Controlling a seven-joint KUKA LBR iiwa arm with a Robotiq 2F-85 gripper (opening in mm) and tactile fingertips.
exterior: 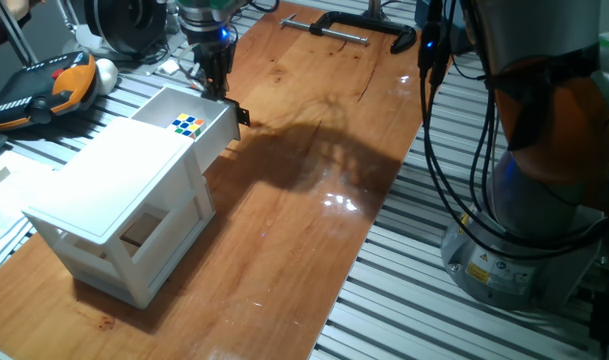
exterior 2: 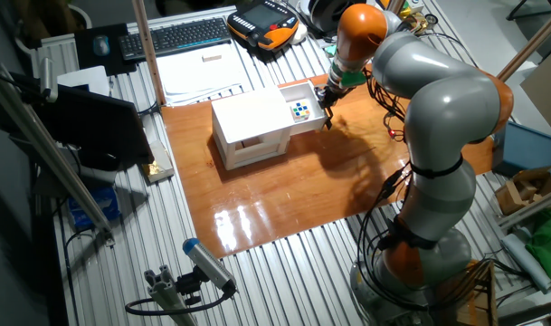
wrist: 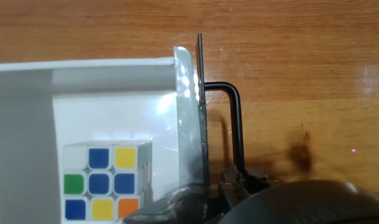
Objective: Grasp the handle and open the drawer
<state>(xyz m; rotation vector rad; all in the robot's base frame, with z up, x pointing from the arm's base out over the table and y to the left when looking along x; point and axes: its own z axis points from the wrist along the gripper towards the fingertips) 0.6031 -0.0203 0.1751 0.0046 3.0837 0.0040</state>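
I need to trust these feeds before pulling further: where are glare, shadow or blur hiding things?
One fixed view: bright glare patch on the table, and the arm's dark shadow spreads beside the drawer. The other fixed view: glare near the table's front edge, gripper small. Hand view: the drawer wall gleams, the handle is sharp, and the fingers are a dark blur.

Rubik's cube (exterior: 188, 125) in tray. White cabinet shell (exterior: 114, 215) on wooden tabletop (exterior: 314, 170). Black clamp (exterior: 356, 27) at far edge. Orange-black teach pendant (exterior: 39, 88), keyboard (exterior 2: 175, 36) beyond.
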